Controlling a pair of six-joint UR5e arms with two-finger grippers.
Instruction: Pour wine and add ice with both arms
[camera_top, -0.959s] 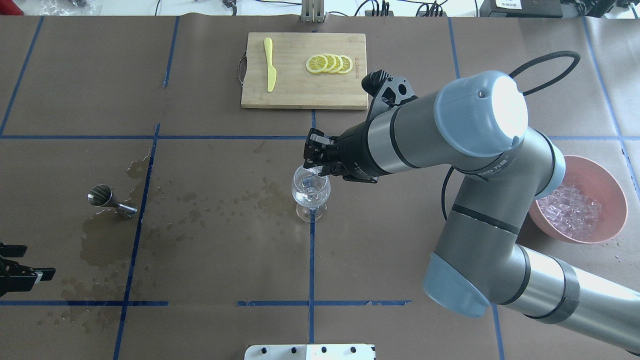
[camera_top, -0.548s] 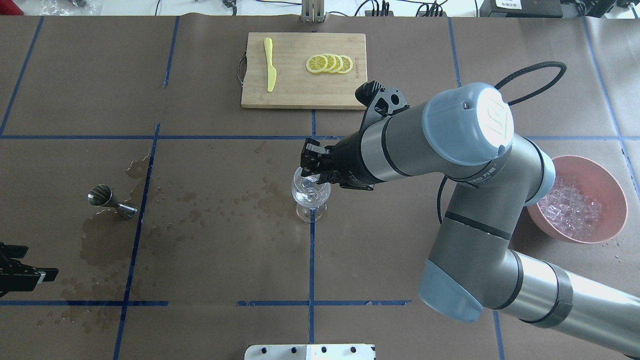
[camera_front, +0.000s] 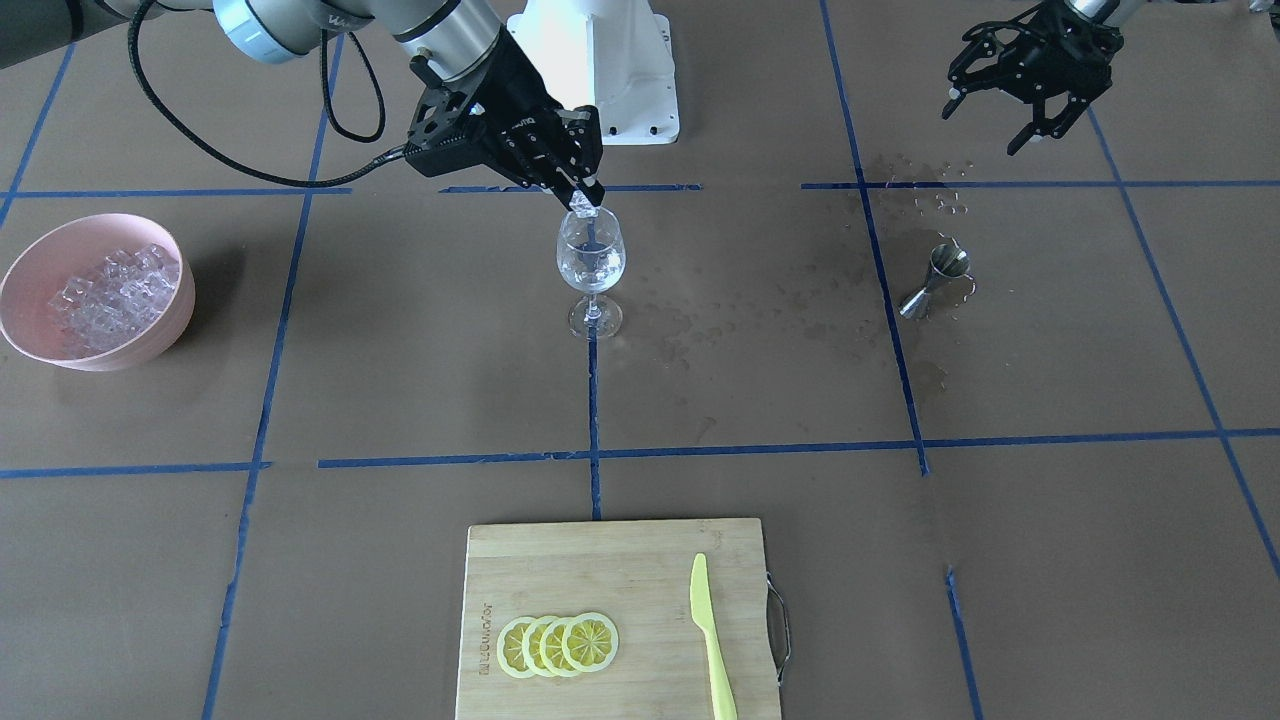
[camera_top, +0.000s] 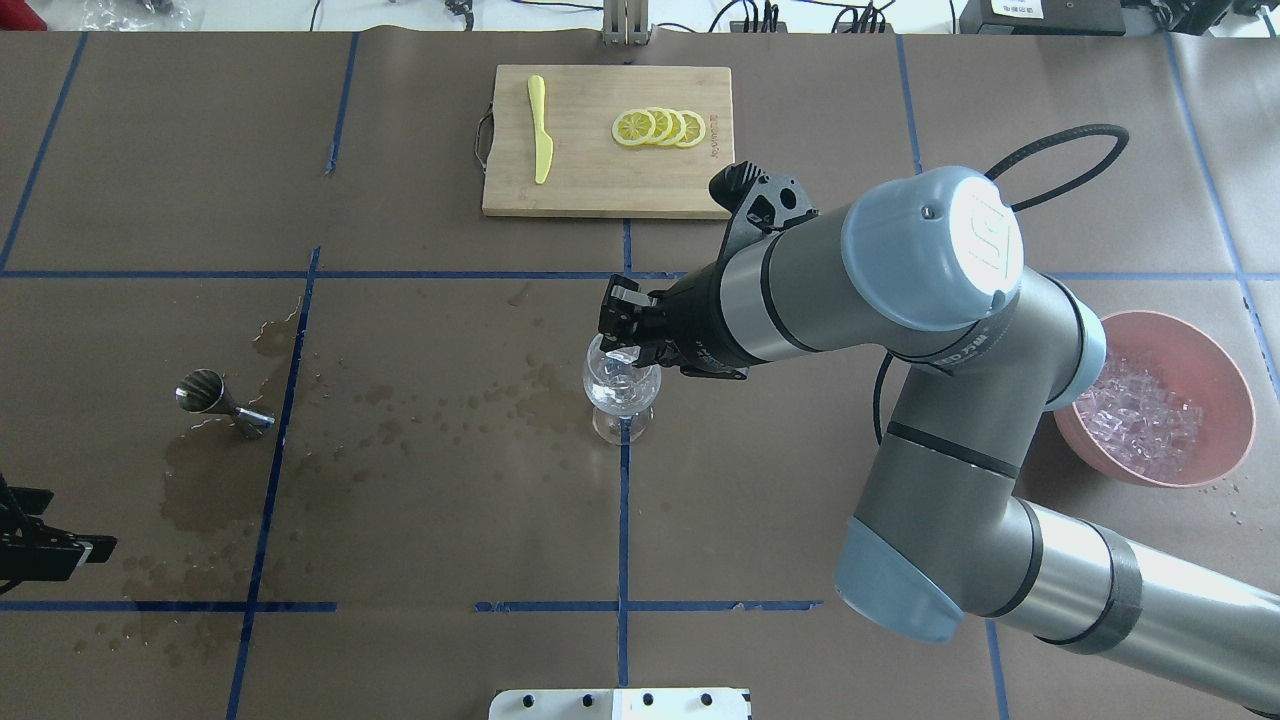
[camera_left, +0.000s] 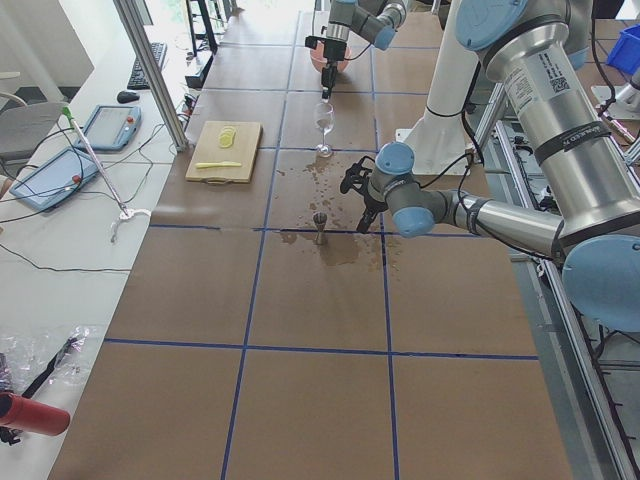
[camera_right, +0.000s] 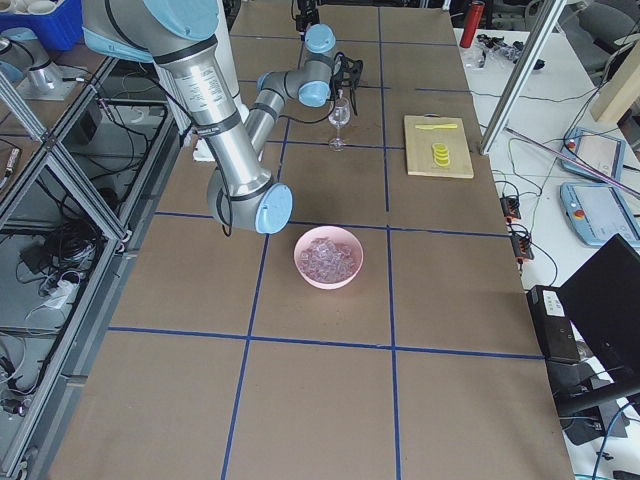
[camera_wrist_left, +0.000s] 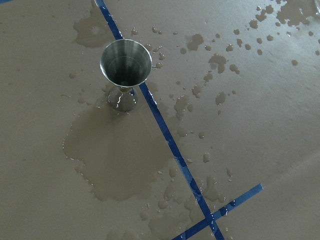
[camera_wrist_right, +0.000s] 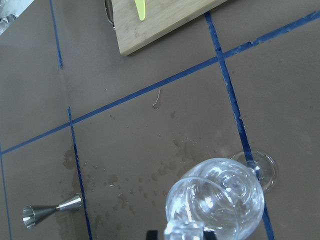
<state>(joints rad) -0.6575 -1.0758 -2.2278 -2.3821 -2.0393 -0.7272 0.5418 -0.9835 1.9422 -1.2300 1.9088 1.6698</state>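
Observation:
A clear wine glass (camera_front: 590, 262) (camera_top: 621, 388) stands at the table's middle, with a little clear wine and ice glinting in its bowl. My right gripper (camera_front: 585, 207) (camera_top: 620, 348) hangs just over the rim, shut on one ice cube (camera_front: 587, 214) (camera_wrist_right: 181, 231). More ice (camera_top: 1140, 415) fills the pink bowl (camera_top: 1235, 400) (camera_front: 20, 335) on my right. My left gripper (camera_front: 990, 120) is open and holds nothing, hovering back from a steel jigger (camera_front: 935, 278) (camera_wrist_left: 125, 62) that stands upright among dark wet patches (camera_wrist_left: 120, 155).
A bamboo cutting board (camera_top: 580, 190) (camera_front: 640, 560) lies at the far side with lemon slices (camera_top: 660, 127) and a yellow knife (camera_top: 540, 130). Spilled drops (camera_top: 450, 405) speckle the brown paper between jigger and glass. The white robot base (camera_front: 600, 60) is behind the glass.
My right gripper has shifted slightly left and settled lower over the glass rim, still holding the cube. The left gripper has barely moved.

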